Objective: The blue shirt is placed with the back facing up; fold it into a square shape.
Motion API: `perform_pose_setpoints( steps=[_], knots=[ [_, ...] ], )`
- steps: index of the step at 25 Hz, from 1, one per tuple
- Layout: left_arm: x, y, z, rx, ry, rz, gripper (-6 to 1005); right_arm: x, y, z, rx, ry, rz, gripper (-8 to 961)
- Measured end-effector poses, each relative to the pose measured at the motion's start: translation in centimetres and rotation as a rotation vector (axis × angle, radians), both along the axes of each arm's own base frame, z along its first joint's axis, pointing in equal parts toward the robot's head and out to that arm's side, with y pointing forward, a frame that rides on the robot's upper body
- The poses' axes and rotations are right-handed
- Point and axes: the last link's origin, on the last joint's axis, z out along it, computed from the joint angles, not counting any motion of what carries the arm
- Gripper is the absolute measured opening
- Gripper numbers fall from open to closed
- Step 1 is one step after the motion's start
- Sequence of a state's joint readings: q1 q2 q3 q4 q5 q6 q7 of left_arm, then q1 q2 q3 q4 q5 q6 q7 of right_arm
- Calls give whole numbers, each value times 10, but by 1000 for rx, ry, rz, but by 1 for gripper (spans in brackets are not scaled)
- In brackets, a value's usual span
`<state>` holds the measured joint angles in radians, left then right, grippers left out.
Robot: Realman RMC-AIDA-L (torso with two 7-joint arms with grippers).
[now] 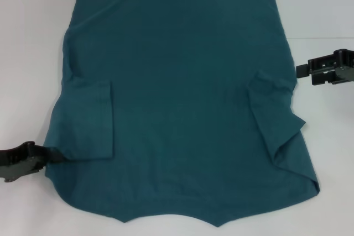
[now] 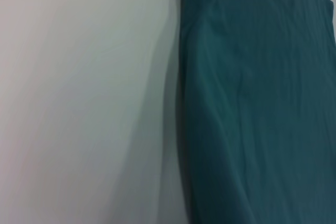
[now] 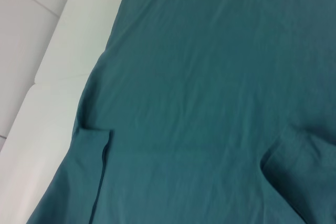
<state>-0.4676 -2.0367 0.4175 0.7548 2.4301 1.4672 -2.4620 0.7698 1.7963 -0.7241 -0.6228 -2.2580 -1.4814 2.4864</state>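
The blue shirt [image 1: 182,98] lies flat on the white table, plain side up, collar end nearest me and hem at the far edge. Both short sleeves are folded inward onto the body, one on the left [image 1: 88,125] and one on the right [image 1: 274,114], the right one creased. My left gripper [image 1: 51,152] rests low at the shirt's left edge, touching the fabric by the shoulder. My right gripper [image 1: 301,71] hovers just off the shirt's right edge, level with the right sleeve. The left wrist view shows the shirt's side edge [image 2: 257,108]; the right wrist view shows its back [image 3: 210,87].
The white table [image 1: 321,4] shows as bare strips to the left and right of the shirt. In the right wrist view a seam runs across the table [image 3: 37,72] beyond the cloth.
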Motion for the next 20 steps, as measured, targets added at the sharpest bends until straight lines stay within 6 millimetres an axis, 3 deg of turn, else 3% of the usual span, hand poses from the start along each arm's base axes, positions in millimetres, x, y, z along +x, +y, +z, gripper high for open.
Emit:
perform_pose_setpoints(
  steps=[2,8,20],
  knots=[
    [1,0,0,-2,-1,-10,213,1,-2,0,-9,1,4,655],
    [5,0,2,0,-14,-43,17,8,-14,4,-54,-3,7,655],
    [16,9,7,25,-55,-96,16,43,-65,26,-206,-70,-59,654]
  ],
)
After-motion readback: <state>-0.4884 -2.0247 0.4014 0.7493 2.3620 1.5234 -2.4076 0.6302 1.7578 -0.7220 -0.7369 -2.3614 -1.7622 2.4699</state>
